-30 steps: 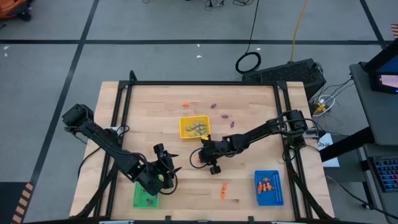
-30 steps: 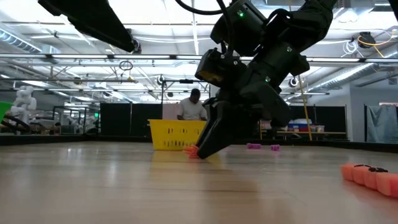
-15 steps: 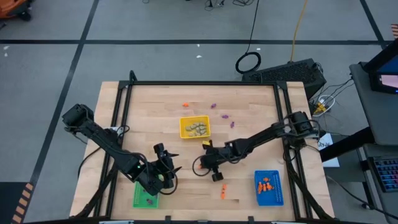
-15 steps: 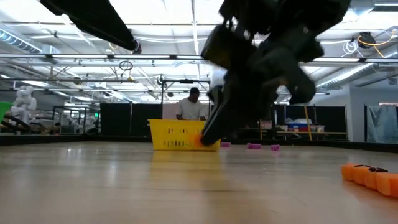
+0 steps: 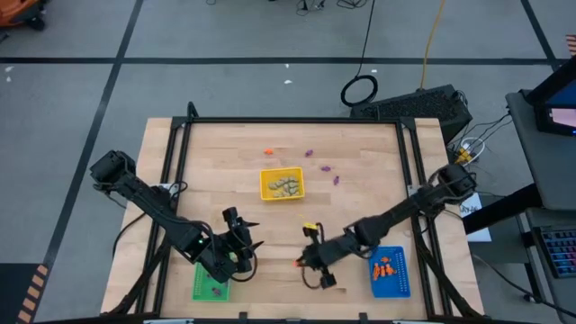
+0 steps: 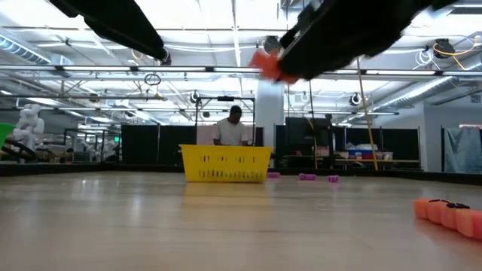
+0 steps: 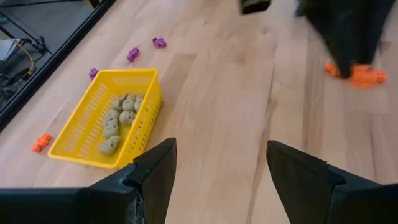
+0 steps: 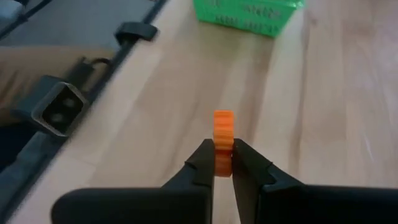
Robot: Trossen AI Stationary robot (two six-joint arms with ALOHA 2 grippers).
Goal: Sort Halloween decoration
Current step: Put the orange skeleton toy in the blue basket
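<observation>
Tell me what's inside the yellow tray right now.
The yellow tray holds a cluster of pale beige-grey trinkets, skull-like, bunched toward one end. No orange or purple pieces show in it. Anything beneath the pile is covered.

Two dark, slender jointed arms are seen, each built of black segments joined by bulky rounded joints, each ended by a gripper of two tapered matte-black fingers (image 8: 202, 163), with a thin cable looped beside one wrist.

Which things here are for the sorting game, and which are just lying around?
For sorting: orange trinket in the right pincer; purple trinkets; beige trinkets; yellow tray, green tray, blue tray.
Just around: cable loop; person.
</observation>
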